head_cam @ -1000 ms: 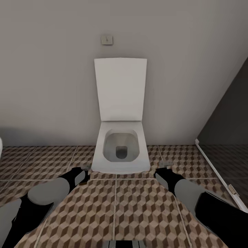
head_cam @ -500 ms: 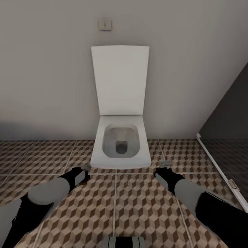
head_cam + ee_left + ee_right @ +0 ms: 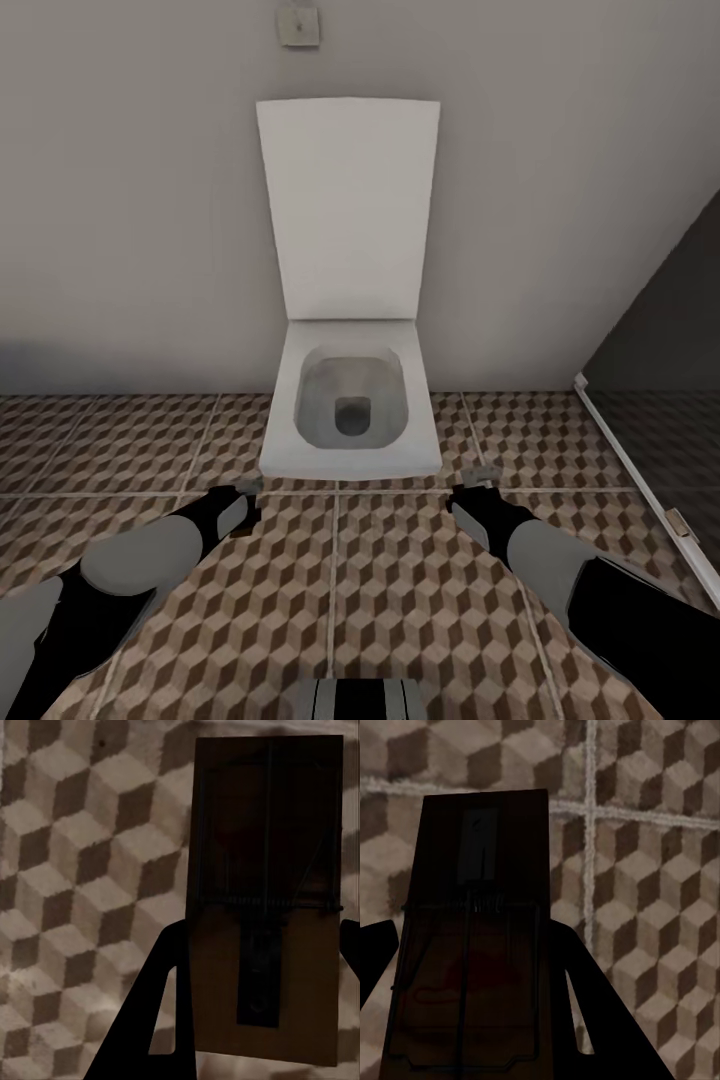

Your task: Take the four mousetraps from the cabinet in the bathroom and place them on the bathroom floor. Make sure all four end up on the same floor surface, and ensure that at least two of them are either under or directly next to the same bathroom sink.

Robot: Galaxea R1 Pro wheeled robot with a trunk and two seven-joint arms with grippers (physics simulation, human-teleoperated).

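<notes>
While each tool pinches a mousetrap, left tool [image 3: 259, 967] on one mousetrap [image 3: 266, 900], right tool [image 3: 472, 982] on another [image 3: 472, 937], both in front of the toilet [image 3: 350, 410], carry them level toward the sink.

A dark mousetrap [image 3: 472, 945] sits between the jaws above the bathroom floor [image 3: 652, 870].

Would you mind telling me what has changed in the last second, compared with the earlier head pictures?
The head camera has moved closer to the toilet, which looks larger now, lid and wall plate higher in view. Unchanged: both arms keep their pose, the left gripper and right gripper each holding a mousetrap above the bathroom floor.
</notes>
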